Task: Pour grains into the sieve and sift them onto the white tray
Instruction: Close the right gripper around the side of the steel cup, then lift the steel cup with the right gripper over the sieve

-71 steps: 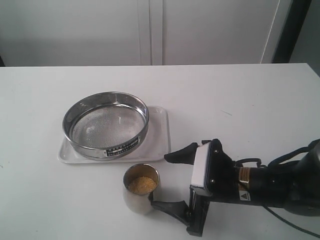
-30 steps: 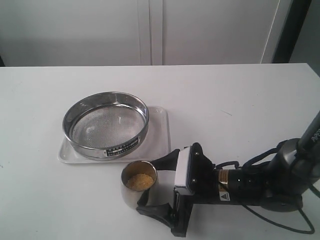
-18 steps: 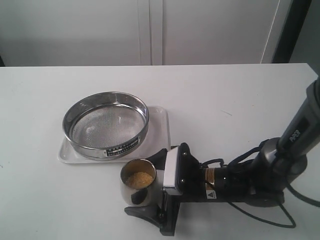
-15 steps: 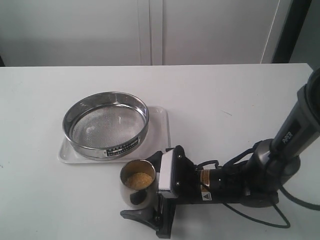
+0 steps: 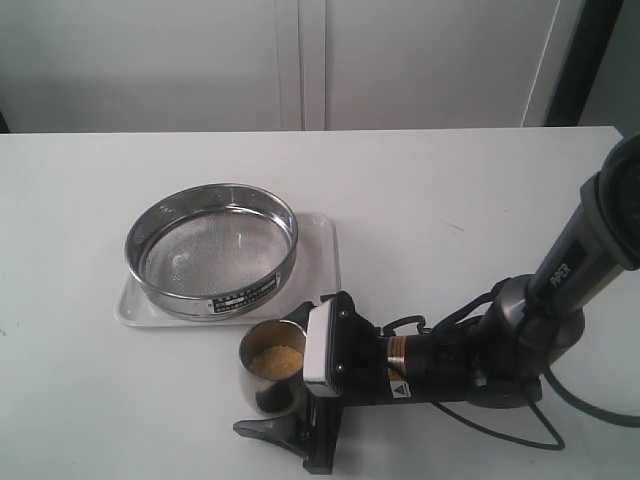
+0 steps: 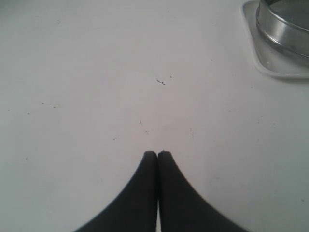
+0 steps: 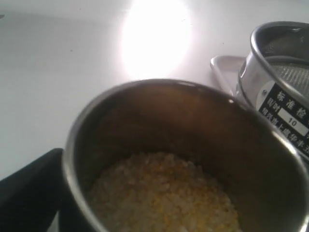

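The grains sit in the steel cup at lower centre, just below the sieve, whose mesh looks bare on the white tray. The right gripper straddles the cup with its jaws wide, not yet gripping. The left gripper is pressed closed and empty. Grasping, pouring and sifting all remain.

White table — pale panelled wall behind, dark upright at right.
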Controlling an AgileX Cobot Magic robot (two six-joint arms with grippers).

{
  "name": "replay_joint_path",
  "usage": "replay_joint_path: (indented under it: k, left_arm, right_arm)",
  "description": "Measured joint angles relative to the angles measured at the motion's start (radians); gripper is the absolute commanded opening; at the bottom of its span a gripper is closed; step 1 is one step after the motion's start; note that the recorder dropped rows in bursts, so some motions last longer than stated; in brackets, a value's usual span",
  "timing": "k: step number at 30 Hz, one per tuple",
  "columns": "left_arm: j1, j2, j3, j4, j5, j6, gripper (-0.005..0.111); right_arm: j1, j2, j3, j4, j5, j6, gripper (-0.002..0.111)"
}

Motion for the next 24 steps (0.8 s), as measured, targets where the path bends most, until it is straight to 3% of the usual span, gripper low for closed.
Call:
replay_joint_path:
  k: [5, 7, 16, 20, 24]
  left_arm:
    - [0.0, 0.0, 0.0, 0.0, 0.0, 0.0, 0.0]
    - [0.0, 0.0, 0.0, 0.0, 0.0, 0.0, 0.0]
    - [0.0, 0.0, 0.0, 0.0, 0.0, 0.0, 0.0]
    - [0.0, 0.0, 0.0, 0.0, 0.0, 0.0, 0.0]
    - [0.0, 0.0, 0.0, 0.0, 0.0, 0.0, 0.0]
  right_arm:
    - [0.0, 0.0, 0.0, 0.02, 0.004, 0.0, 0.086]
    - [0.0, 0.0, 0.0, 0.021, 0.006, 0.0, 0.08]
    - [0.0, 0.0, 0.0, 0.026, 0.01, 0.026, 0.021]
    - [0.0, 0.0, 0.0, 0.029, 0.01, 0.042, 0.005]
    - [0.001, 0.0, 0.0, 0.054, 0.01, 0.056, 0.001]
